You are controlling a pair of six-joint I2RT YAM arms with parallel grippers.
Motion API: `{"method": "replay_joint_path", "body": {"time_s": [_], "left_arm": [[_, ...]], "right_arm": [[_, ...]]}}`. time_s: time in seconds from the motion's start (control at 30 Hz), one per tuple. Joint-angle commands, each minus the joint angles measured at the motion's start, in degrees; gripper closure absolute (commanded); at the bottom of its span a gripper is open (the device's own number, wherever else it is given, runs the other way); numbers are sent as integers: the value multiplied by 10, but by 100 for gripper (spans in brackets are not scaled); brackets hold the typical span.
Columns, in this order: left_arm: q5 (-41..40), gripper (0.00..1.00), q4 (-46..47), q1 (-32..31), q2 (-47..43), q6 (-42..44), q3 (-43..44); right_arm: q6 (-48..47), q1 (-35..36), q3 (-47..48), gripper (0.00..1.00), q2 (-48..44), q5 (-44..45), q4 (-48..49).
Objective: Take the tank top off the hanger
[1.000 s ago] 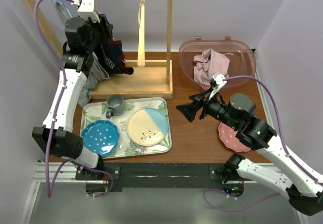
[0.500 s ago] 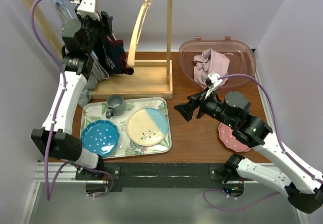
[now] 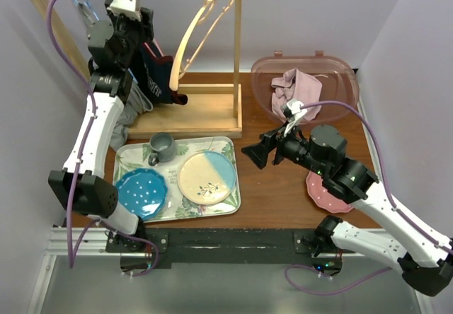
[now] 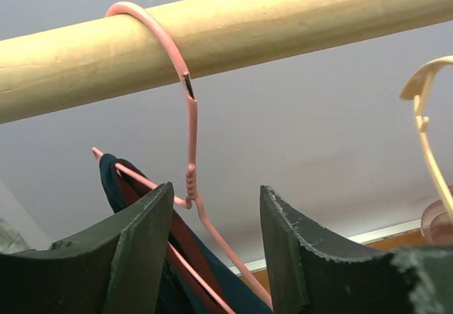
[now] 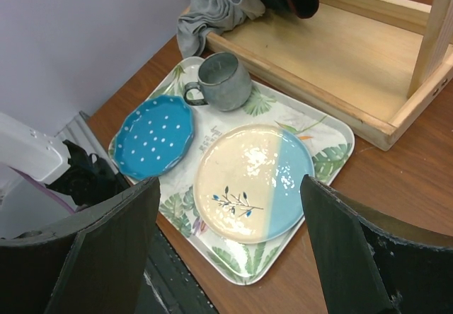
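A dark navy tank top (image 3: pixel 157 77) with red trim hangs on a pink wire hanger (image 4: pixel 190 137) hooked over the wooden rod (image 4: pixel 283 17) of the rack. My left gripper (image 3: pixel 145 35) is raised just under the rod. In the left wrist view it (image 4: pixel 216 190) is open, with the hanger's neck and one shoulder wire between the jaws and the tank top's strap (image 4: pixel 117 179) beside the left finger. My right gripper (image 3: pixel 253 155) is open and empty above the table right of the tray; it also shows in the right wrist view (image 5: pixel 228 181).
An empty cream hanger (image 3: pixel 191 38) hangs tilted on the rod, right of the tank top. A grey cloth (image 3: pixel 131 116) lies by the rack base (image 3: pixel 205 116). The tray (image 3: pixel 230 187) holds a mug (image 3: pixel 162 146) and two plates. A pink basin (image 3: pixel 340 70) with a cloth stands back right.
The cream hanger has swung out to the right and tilted. My left gripper has risen towards the rod. My right gripper has shifted slightly left.
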Motion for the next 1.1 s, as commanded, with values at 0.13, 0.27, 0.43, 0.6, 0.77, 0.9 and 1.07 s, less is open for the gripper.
{"method": "replay_joint_path", "body": {"time_s": [0.13,0.27,0.43,0.6,0.77,0.9,1.07], "left_arm": [[13,72,48,6,29,19,46],[26,91,53,6,18,7,48],[45,100,33,6,13,-5,75],[43,100,-3,6,22,-33,119],[30,100,-33,6,18,-54,130],[21,100,-59,6,7,-80,131],[11,100,-121,6,-16,-102,117]], "right_arm": [[-12,1,35,16,23,-9,18],[-12,1,31,16,28,-10,26],[-2,1,23,16,24,-28,43],[-1,1,29,16,15,-27,37],[3,1,22,16,-2,-25,36],[6,1,22,16,-8,-31,33],[13,1,33,16,-14,-42,31]]}}
